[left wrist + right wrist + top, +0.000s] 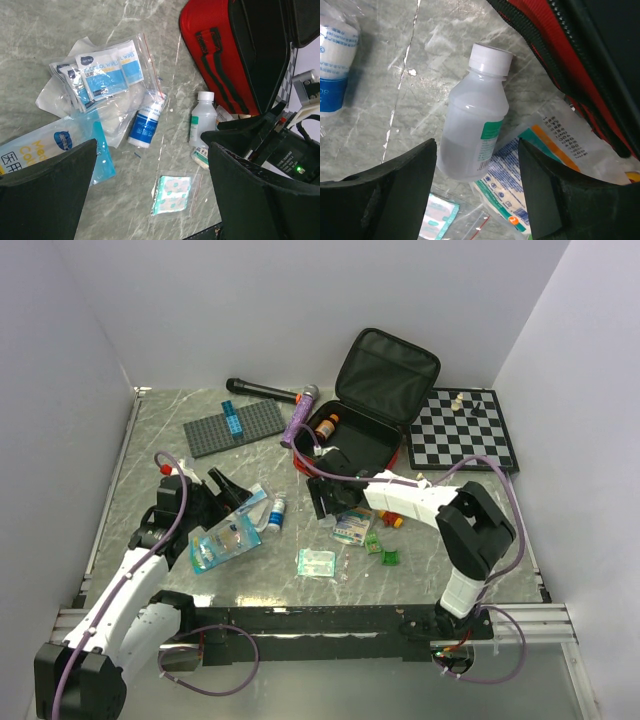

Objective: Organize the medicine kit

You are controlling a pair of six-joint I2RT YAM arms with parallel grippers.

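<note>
At 7 o'clock from the open medicine kit, itself at 1 o'clock on the table, the right gripper has its jaws apart astride a lying white-capped bottle, probably to pack it, while the left gripper gapes wide over scattered first-aid supplies.

The red medicine kit lies unzipped and open, its black-lined lid standing tilted back.

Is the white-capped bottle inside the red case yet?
No, the bottle lies on the table, outside the medicine kit.
</note>
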